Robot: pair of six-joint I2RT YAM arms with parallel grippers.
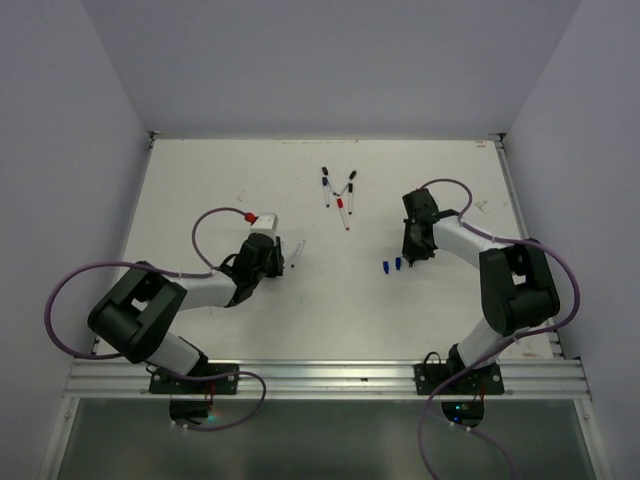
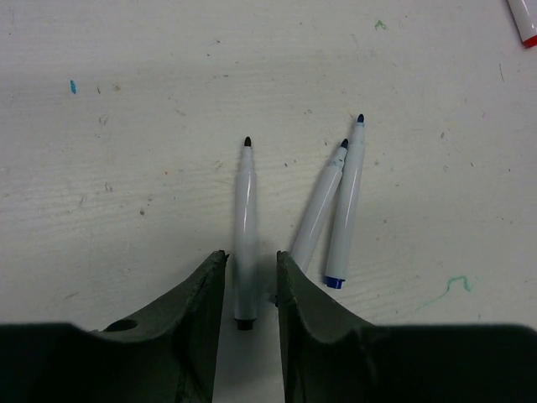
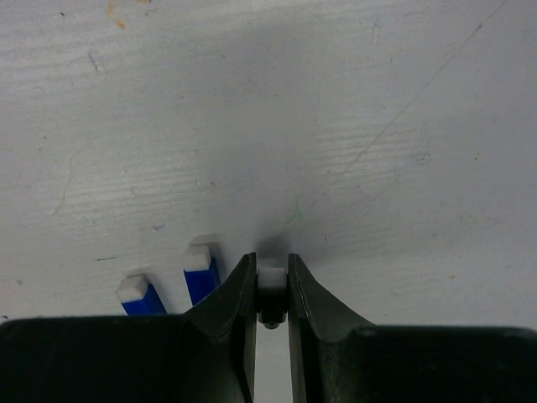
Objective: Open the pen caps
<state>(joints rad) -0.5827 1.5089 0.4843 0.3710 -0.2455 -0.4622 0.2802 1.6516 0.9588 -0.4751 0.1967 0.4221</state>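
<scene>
My left gripper (image 2: 250,256) is open; its fingers stand either side of the back end of an uncapped white pen with a black tip (image 2: 245,220), with a gap on each side. Two uncapped blue-tipped pens (image 2: 346,201) lie just right of it. My right gripper (image 3: 271,264) is shut on a black pen cap (image 3: 271,282) with a white end, low over the table. Two blue pen caps (image 3: 200,274) lie just left of it, and they also show in the top view (image 1: 391,265). There the left gripper (image 1: 280,261) and right gripper (image 1: 412,257) sit mid-table.
Five capped pens (image 1: 340,196) lie at the far middle of the white table (image 1: 200,180). A red pen end (image 2: 524,23) shows at the top right of the left wrist view. Metal rails border the table's near and right edges.
</scene>
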